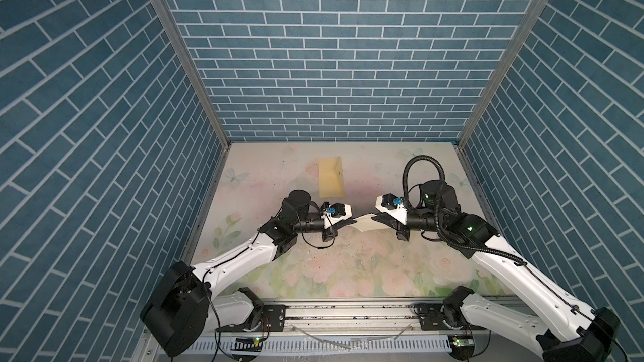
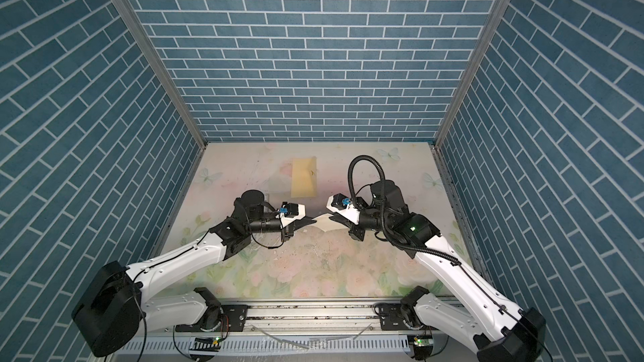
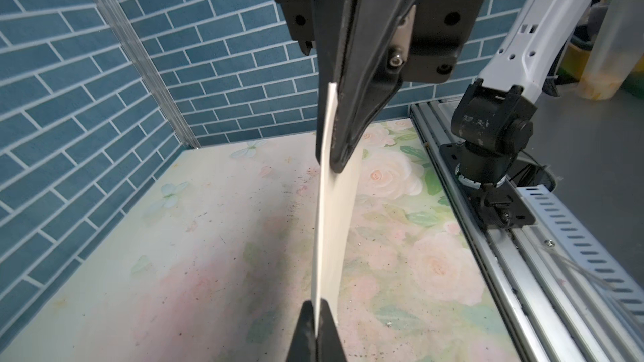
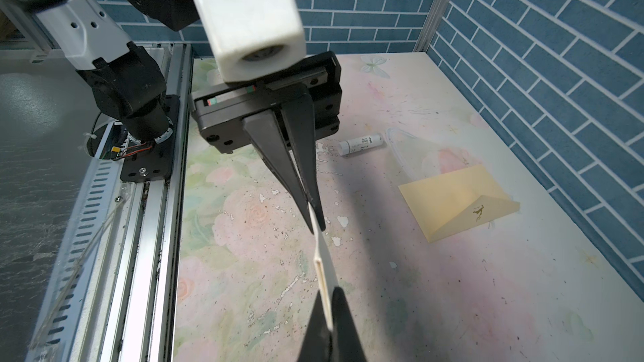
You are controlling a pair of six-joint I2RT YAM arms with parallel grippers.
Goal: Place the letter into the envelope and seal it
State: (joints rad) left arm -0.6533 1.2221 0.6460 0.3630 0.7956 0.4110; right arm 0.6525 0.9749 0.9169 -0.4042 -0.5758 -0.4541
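- The folded letter [image 1: 366, 226], a thin cream-tan paper sheet, hangs in the air above the floral-printed worktop [image 1: 348, 273]. It spans the gap between the two arms.
- The left pincer [image 4: 315, 221] is clenched on one end of the letter. The right pincer [image 3: 339, 158] is clenched on the opposite end.
- The plain pale-yellow paper envelope [image 4: 453, 203] lies flat on the worktop, well apart from the letter and nearer the back wall. Its triangular flap carries a small dark mark.
- Handling, as judged: the letter is light, limp and easily creased. The doubled edge seen in the right wrist view lends it slight stiffness.
- Pulling the ends apart risks a tear or a slip.
- Recommended hold: one end only, leaving the opposite edge free to enter the envelope.
- The envelope is likely to slide and probably needs pinning.
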